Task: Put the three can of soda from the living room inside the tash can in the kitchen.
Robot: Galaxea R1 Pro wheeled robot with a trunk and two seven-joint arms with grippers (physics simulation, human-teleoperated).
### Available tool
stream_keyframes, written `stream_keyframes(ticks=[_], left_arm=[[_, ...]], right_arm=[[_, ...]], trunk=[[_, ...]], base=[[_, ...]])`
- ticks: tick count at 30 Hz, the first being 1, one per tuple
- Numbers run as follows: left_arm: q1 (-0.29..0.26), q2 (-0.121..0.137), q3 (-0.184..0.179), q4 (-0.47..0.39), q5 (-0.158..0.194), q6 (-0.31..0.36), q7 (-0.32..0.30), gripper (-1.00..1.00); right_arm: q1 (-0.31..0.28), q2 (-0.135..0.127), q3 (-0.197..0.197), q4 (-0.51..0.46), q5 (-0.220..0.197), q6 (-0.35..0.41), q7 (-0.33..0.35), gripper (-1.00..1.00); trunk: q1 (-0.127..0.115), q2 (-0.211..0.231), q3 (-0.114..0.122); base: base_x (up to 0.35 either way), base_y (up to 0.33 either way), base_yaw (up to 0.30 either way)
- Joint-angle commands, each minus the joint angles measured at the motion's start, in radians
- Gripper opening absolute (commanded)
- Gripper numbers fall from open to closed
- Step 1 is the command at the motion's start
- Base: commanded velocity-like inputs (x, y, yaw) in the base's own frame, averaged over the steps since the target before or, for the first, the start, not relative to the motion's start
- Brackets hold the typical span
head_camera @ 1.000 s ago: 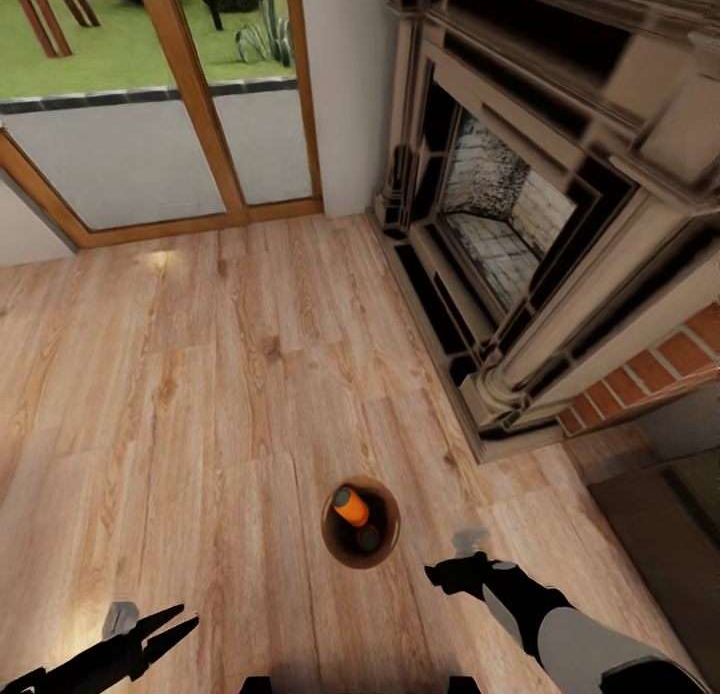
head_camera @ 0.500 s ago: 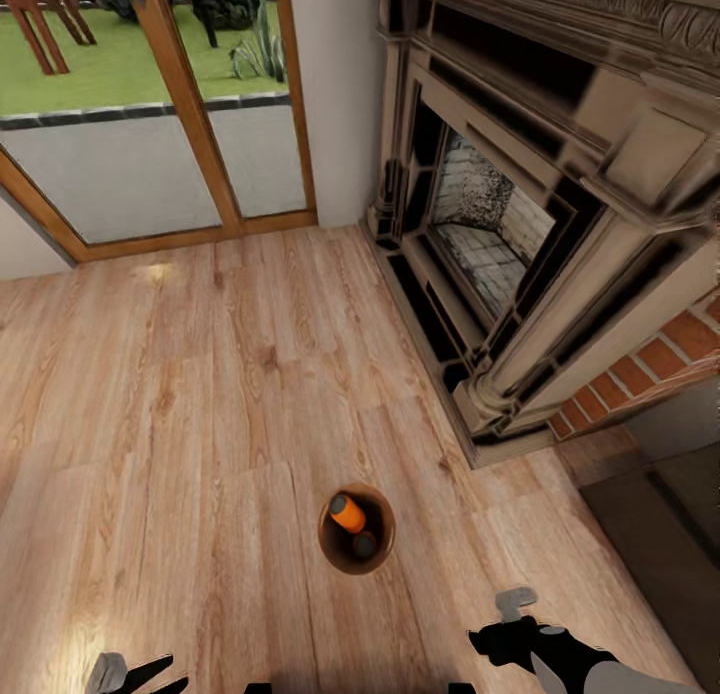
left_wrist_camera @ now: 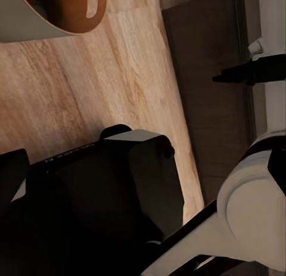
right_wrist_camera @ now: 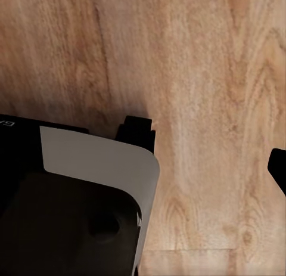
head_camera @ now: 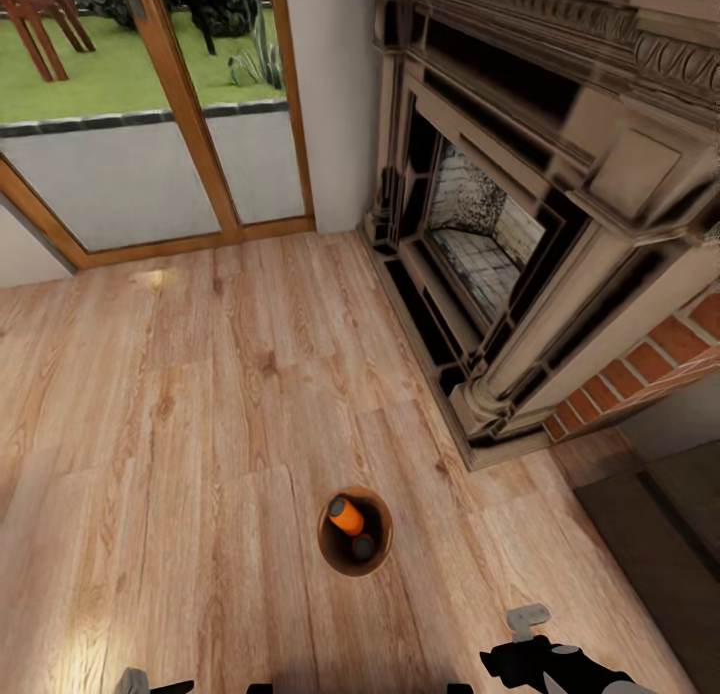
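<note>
Nearest, at the robot's feet, the right gripper hangs low over the wood floor; whether its fingers are wide or closed I cannot tell. Just beyond stands the tash can, a round brown bin with glossy amber walls. Inside it lies one can of soda, orange with a dark grey top, beside another dark-topped can. Farther off rise the brick fireplace and the wood-framed glass doors.

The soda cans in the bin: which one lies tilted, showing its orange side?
The can of soda toward the glass doors; the other can shows just its dark top.
</note>
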State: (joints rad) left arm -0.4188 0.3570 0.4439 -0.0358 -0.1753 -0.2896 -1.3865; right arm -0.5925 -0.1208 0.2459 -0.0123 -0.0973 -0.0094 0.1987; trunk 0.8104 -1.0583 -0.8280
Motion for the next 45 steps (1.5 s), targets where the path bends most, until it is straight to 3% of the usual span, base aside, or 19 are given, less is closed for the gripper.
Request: stream_keyframes(ticks=[1,9,12,19,23,24,26,32,45], left_arm=[[0.000,-0.001,0.000,0.000,0.000,-0.002,0.000,1.00],[0.000,-0.008,0.000,0.000,-0.002,-0.011,0.037,1.00],[0.000,-0.009,-0.001,0.000,-0.002,-0.010,0.143,1.00],[0.000,-0.055,-0.001,0.000,-0.004,-0.008,0.402,1.00],[0.000,-0.062,-0.001,0.000,-0.005,-0.007,0.494,1.00],[0.000,-0.065,-0.001,0.001,-0.006,-0.007,0.558,1.00],[0.000,-0.072,-0.001,0.002,-0.007,-0.007,0.621,1.00],[0.000,-0.079,-0.001,0.002,-0.007,-0.007,0.661,1.00],[0.000,-0.081,-0.001,0.002,-0.007,-0.006,0.671,1.00]], right_arm=[[0.000,0.000,0.000,0.000,0.000,0.000,0.000,1.00],[0.010,0.000,0.000,0.000,0.001,0.000,-0.001,1.00],[0.016,0.000,0.000,0.000,0.001,0.000,0.000,1.00],[0.032,0.000,0.000,0.000,-0.001,-0.001,0.001,1.00],[0.041,0.000,0.000,0.000,-0.002,-0.001,0.000,1.00],[0.048,0.000,0.000,0.000,-0.002,-0.002,0.000,1.00],[0.054,0.000,0.000,0.000,-0.002,-0.001,0.000,1.00],[0.058,0.000,0.000,0.000,-0.002,-0.002,0.000,1.00],[0.059,0.002,0.002,0.000,0.001,-0.002,0.000,1.00]], trunk=[[-0.004,0.007,0.003],[-0.004,0.007,0.004],[-0.004,0.007,0.007],[-0.004,0.007,0.017],[-0.004,0.007,0.023],[-0.004,0.007,0.025],[-0.004,0.007,0.028],[-0.004,0.007,0.038],[-0.004,0.007,0.059]], base=[[0.000,0.000,-0.001],[0.000,0.000,-0.003],[0.000,0.000,-0.059],[0.000,0.000,-0.101],[0.000,0.000,-0.113],[0.000,0.000,-0.114],[0.000,0.000,-0.114],[0.000,0.000,-0.112],[0.000,0.000,-0.044]])
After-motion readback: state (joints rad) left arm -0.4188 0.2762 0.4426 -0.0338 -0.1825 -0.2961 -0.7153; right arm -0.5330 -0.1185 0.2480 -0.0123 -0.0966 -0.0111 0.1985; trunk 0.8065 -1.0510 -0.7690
